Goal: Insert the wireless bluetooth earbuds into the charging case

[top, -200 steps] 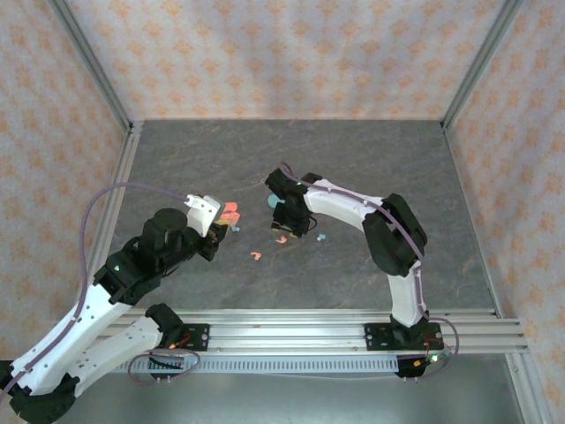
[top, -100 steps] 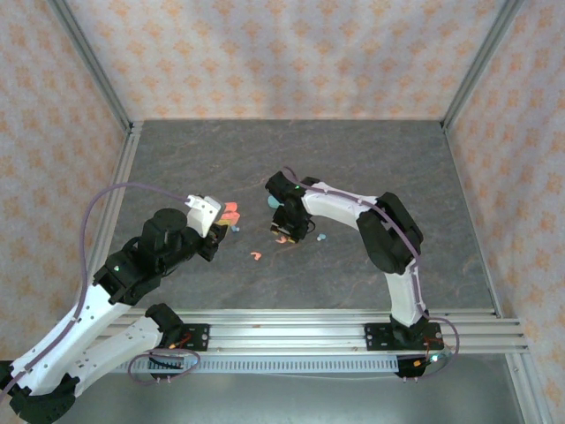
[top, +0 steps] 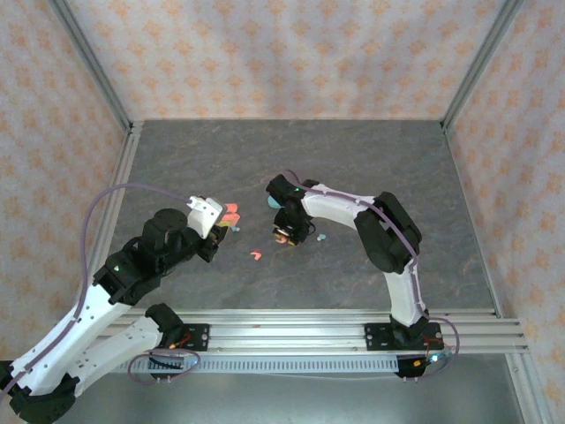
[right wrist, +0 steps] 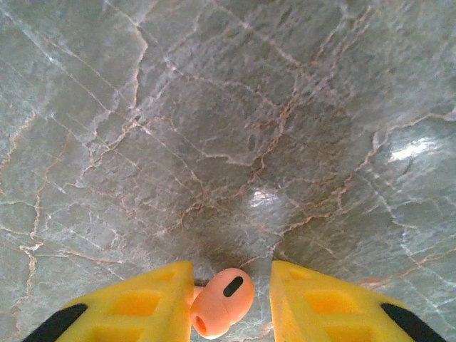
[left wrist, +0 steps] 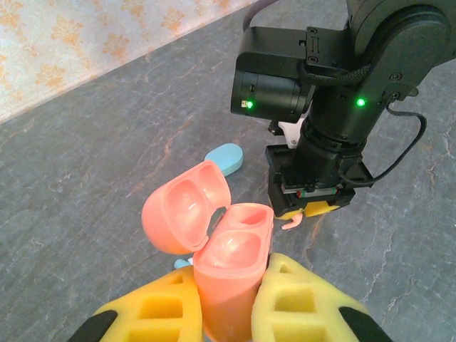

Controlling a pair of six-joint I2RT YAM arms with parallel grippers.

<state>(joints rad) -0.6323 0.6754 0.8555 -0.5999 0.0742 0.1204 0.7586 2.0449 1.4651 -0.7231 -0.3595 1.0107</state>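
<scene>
my left arm reaches up and to the right from its base at the near left corner, elbow bent, wrist turned toward the middle of the table (top: 194, 159). my left gripper (left wrist: 228, 313) is clamped tight on the salmon case (left wrist: 231, 263), yellow pads pressed against both of its sides. the case stands roughly upright between them, with its lid (left wrist: 187, 214) swung open to the left.

my right arm rises from its base at the near right, folds at the elbow and stretches left to the middle of the table, with the wrist pointing straight down. my right gripper (right wrist: 229, 274) is at the table surface, jaws narrow but not closed. a salmon earbud (right wrist: 222, 293) lies on the stone between the fingers (right wrist: 135, 306), close against one pad, with a sliver of gap to the other. nothing is gripped there yet.

in the top view a second salmon earbud (top: 256, 255) lies on the table between my two grippers, apart from both. a teal earbud (top: 322, 237) lies just to the right of my right gripper. the teal case (left wrist: 224, 158) lies closed on the table beyond the salmon case, next to my right wrist.
</scene>
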